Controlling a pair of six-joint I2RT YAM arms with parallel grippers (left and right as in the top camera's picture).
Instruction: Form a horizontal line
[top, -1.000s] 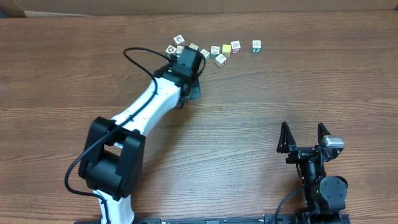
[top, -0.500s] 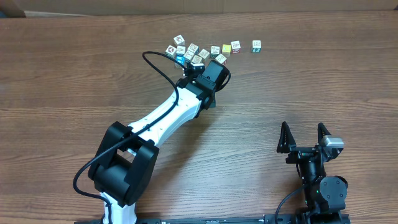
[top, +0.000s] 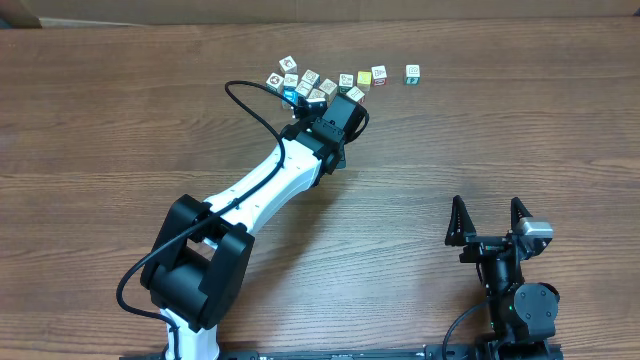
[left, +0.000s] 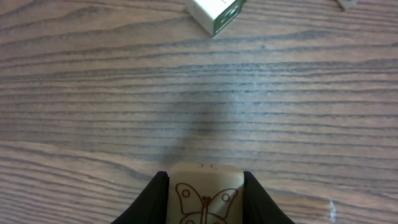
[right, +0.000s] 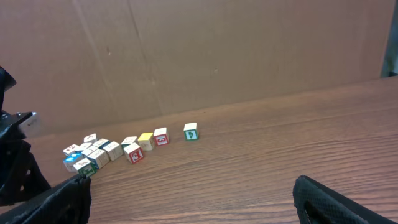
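Note:
My left gripper (left: 206, 178) is shut on a pale wooden cube (left: 205, 198) with a brown butterfly drawn on it, close above the table. Ahead of it in the left wrist view lies a white cube with a green side (left: 215, 12). From overhead the left wrist (top: 338, 116) covers the fingers at the lower right of an irregular cluster of tiny picture cubes (top: 300, 82). Right of the cluster runs a short, slightly slanted row with a yellow cube (top: 364, 78) and a white one (top: 379, 73); a green-faced cube (top: 412, 72) stands apart. My right gripper (top: 490, 216) is open and holds nothing.
A brown cardboard wall (right: 205, 56) stands behind the cubes at the table's far edge. The left arm's black cable (top: 245, 95) loops over the table left of the cluster. The right arm's base (top: 520, 300) sits at the near right edge.
The left arm swung right, from the cluster's left part to its lower right, then barely moved. Its jaws narrowed slightly. The right arm stayed still.

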